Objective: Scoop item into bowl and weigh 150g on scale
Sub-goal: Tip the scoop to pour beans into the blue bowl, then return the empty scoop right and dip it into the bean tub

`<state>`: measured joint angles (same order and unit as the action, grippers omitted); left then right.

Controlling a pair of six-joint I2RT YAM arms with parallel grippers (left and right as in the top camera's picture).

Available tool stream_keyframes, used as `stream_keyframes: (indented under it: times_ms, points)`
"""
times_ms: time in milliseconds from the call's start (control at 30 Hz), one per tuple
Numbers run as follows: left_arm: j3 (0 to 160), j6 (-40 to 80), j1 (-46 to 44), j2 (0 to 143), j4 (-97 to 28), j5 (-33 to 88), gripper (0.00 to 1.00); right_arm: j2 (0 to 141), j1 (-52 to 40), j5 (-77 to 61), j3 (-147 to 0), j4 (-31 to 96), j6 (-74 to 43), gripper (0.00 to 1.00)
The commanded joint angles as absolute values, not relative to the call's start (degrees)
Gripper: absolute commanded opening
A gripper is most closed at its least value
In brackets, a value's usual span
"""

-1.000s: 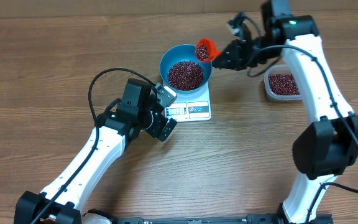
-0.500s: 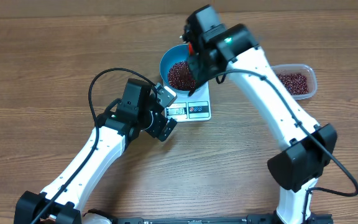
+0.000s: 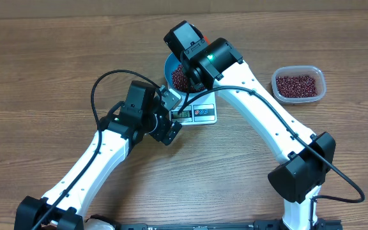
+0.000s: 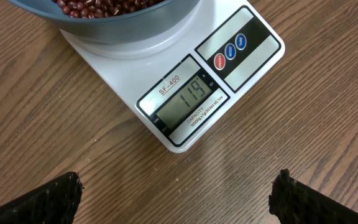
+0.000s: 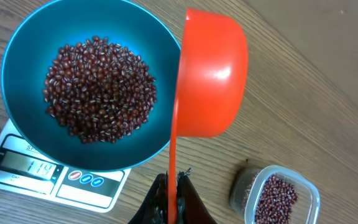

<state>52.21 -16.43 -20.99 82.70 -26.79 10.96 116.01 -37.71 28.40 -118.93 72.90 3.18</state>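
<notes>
Right gripper clamps the orange plastic scoop by its handle, just right of the round blue bowl of red-brown beans on the white scale. Left gripper gapes nearer. A heaped refill could overshoot.

You've got the bowl sitting on the far part of the scale – display edge pokes out on the near side. The beans lie in the bowl. The scoop hangs by the bowl's rim, partly over it. The tub w/ more beans sits well apart to the right, on the table. L gripper – just left of the display.
</notes>
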Motion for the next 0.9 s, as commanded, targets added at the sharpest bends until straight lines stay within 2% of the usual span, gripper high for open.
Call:
stream_keyframes:
  times_ms: [0,233,433,633,867]
  points:
    - [51.79,-16.08,-21.02,83.15,-26.74,11.60,1.00,115.94,-36.23,23.33,-120.77,71.83,2.76,0.04]
    - [51.79,-16.08,-21.02,83.15,-26.74,11.60,1.00,111.22,-29.26,9.08,-120.79,71.75,2.79,0.04]
    - [51.79,-16.08,-21.02,83.15,-26.74,11.60,1.00,103.42,-14.55,-6.79,-120.77,74.08,3.03,0.04]
    - [51.79,-16.08,-21.02,83.15,-26.74,11.60,1.00,102.89,0.25,-8.01,-118.06,80.88,3.03,0.04]
    - [51.79,-16.08,-21.02,83.15,-26.74,11.60,1.00,102.91,9.43,-7.99,-102.65,75.09,3.07,0.04]
